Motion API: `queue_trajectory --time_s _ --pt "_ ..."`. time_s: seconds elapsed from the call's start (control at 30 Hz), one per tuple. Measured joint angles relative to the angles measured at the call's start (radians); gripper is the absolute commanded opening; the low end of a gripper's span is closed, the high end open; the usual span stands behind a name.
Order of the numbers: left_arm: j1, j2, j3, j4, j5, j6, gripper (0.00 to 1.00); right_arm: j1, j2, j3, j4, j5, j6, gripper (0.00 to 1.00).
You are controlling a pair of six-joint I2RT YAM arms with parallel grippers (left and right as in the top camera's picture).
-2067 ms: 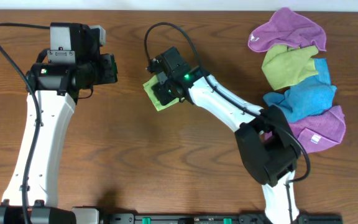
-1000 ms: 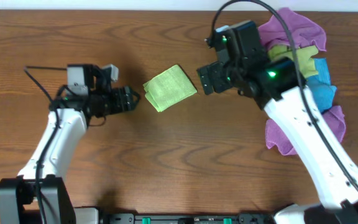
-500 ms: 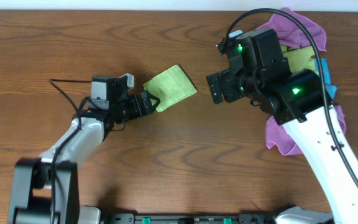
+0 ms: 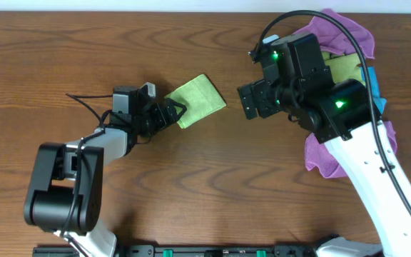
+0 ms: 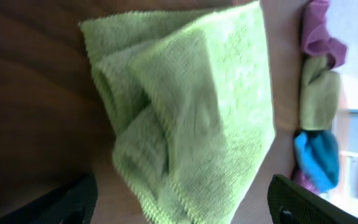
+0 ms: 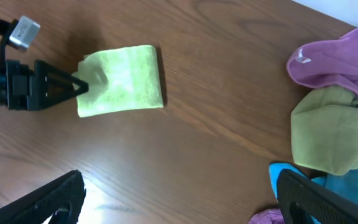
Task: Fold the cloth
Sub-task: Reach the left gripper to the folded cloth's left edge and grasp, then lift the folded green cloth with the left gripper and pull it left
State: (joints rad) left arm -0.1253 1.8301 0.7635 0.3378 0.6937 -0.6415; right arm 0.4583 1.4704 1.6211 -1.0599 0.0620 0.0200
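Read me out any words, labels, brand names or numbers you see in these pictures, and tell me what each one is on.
No text can be read in any view.
White tag on the purple cloth: too small to read, if it is printed at all.
Folded green cloth: no label or print shows.
Wooden table: no markings.

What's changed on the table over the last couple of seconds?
The right gripper left the folded green cloth and pulled back right, toward the cloth pile. The left gripper swung in from the left and is now open at the cloth's left edge. Cloth and pile lie about where they were.
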Motion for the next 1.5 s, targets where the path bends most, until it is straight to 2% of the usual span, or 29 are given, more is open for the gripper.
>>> queue_trajectory --time_s 0.2,0.27,0.33,0.5,0.67,0.87,1.07,1.23,1.43,1.47,1.5 --pt "-0.013 0.068 0.035 0.084 0.041 -0.070 0.87 0.000 0.000 0.000 0.004 0.008 -0.003 0.98" --pt "-0.023 0.091 0.060 0.088 0.050 -0.084 0.85 0.000 0.000 0.000 0.005 0.011 -0.003 0.97" --pt "-0.035 0.119 0.092 0.089 0.063 -0.097 0.77 0.000 0.000 0.000 0.005 0.014 -0.004 0.96" --pt "-0.049 0.207 0.171 0.079 0.095 -0.116 0.33 0.000 0.000 0.000 0.000 0.018 -0.006 0.93" --pt "-0.051 0.275 0.232 0.059 0.117 -0.117 0.06 0.000 0.000 0.000 -0.018 0.018 -0.006 0.91" --pt "-0.051 0.291 0.273 0.053 0.131 -0.119 0.06 0.000 0.000 0.000 -0.029 0.018 -0.002 0.88" --pt "-0.050 0.293 0.432 0.049 0.195 -0.117 0.06 0.000 0.000 0.000 -0.029 0.018 -0.002 0.89" --pt "-0.031 0.293 0.561 -0.101 0.217 -0.076 0.06 0.000 0.000 0.000 -0.029 0.018 -0.001 0.89" --pt "-0.021 0.293 0.569 -0.309 0.214 0.019 0.06 0.000 0.000 0.000 -0.022 0.018 0.002 0.90" --pt "-0.023 0.293 0.569 -0.338 0.208 0.035 0.14 0.000 0.000 0.000 -0.018 0.018 0.002 0.90" --pt "-0.026 0.293 0.569 -0.366 0.198 0.053 0.36 0.000 0.000 0.000 -0.013 0.018 0.002 0.90"
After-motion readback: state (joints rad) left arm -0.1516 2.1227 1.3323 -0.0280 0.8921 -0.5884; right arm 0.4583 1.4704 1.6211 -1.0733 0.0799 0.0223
